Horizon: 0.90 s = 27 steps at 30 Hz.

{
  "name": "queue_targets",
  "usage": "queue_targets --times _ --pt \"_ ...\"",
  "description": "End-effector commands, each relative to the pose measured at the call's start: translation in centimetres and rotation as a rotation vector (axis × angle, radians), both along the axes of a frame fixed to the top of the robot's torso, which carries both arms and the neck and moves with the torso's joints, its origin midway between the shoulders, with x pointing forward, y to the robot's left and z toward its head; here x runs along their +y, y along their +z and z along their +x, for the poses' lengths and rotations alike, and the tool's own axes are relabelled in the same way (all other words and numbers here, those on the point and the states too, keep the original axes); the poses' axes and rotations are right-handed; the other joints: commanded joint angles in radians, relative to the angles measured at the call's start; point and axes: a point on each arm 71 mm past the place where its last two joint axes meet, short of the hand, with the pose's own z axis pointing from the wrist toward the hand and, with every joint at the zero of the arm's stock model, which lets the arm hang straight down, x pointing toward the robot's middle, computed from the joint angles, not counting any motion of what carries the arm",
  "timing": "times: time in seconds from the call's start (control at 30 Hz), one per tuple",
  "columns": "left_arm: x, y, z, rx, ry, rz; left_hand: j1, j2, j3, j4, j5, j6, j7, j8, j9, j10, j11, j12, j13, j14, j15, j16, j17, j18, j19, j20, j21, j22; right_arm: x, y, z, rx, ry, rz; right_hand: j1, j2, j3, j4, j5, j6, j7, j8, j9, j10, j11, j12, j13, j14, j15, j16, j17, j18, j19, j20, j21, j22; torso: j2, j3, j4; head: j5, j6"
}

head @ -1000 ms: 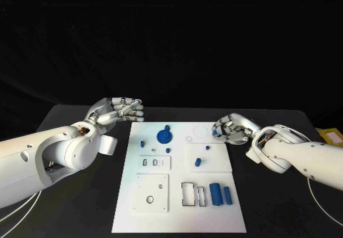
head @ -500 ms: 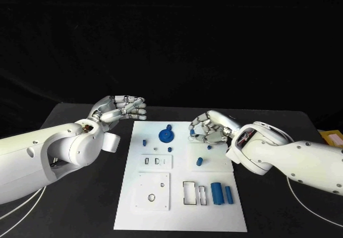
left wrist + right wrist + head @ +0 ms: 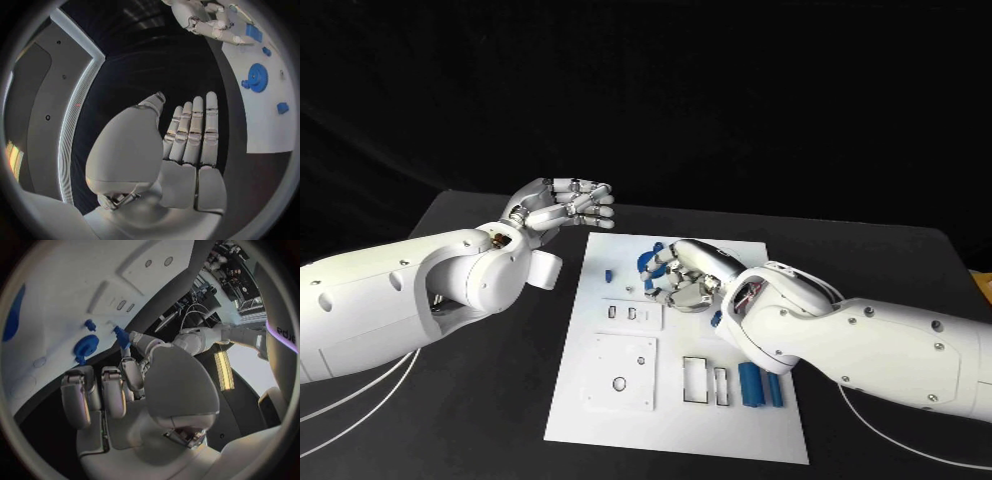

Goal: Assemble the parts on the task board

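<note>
Two silver hands are up: the right hand (image 3: 687, 276) hovers with curled fingers over the white task board (image 3: 678, 420), above the blue round gear (image 3: 85, 345). A small blue piece is pinched in its fingers. The left hand (image 3: 570, 206) is off the board, fingers straight and pressed together, holding nothing.

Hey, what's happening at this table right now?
A two-armed robot is working on a white task board on a black table. Its right robot hand is over the board's far end, by the round blue gear-like part, gripping a small blue piece. The left robot hand is raised off the board, holding nothing. Two blue cylinders lie near the front.
</note>
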Motion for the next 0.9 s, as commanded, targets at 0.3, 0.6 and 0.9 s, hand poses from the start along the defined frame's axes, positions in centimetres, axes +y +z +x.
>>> queue_targets --times 0.3,0.6,0.9 --pt "-0.5 0.1 0.0 0.000 -0.025 -0.011 -0.001 0.001 0.009 0.001 -0.005 -0.002 0.000 -0.005 -0.001 0.003 0.002 -0.005 0.001 -0.008 0.002 -0.008 0.003 0.017 -0.009 0.002 0.005 0.001 2.0 -2.3 -1.4 0.007 0.014 -0.059 -0.007 0.008 0.004 0.000 0.007 -0.001 -0.002 0.011 0.012 -0.006 0.003 -0.004 -0.001 0.088 -0.006 0.000 0.197 -0.007 0.103 -0.007 0.005 0.263 0.002 0.0002 0.0014 0.014 -0.012" --pt "-0.4 0.1 0.0 0.001 -0.024 -0.011 -0.001 0.001 0.009 0.001 -0.005 -0.002 0.000 -0.005 -0.001 0.003 0.002 -0.005 0.001 -0.008 0.002 -0.008 0.003 0.017 -0.009 0.002 0.005 0.001 2.1 -2.9 -1.7 0.015 0.023 -0.081 -0.011 0.007 0.003 0.000 0.006 -0.003 -0.002 0.011 0.012 -0.006 0.003 -0.005 -0.001 0.087 -0.006 0.000 0.197 -0.007 0.103 -0.007 0.005 0.263 0.000 0.0007 -0.0022 0.019 -0.021" --pt "-0.3 0.0 0.0 0.001 -0.023 -0.010 -0.001 0.001 0.009 0.001 -0.005 -0.002 0.000 -0.005 -0.001 0.003 0.002 -0.005 0.001 -0.008 0.002 -0.008 0.003 0.017 -0.009 0.002 0.005 0.001 1.7 -3.2 -1.6 0.002 0.014 -0.106 -0.017 0.005 0.000 0.002 0.005 -0.004 -0.002 0.013 0.013 -0.005 0.003 -0.005 -0.001 0.087 -0.006 0.000 0.196 -0.007 0.103 -0.007 0.005 0.263 0.000 0.0006 -0.0003 0.014 -0.025"
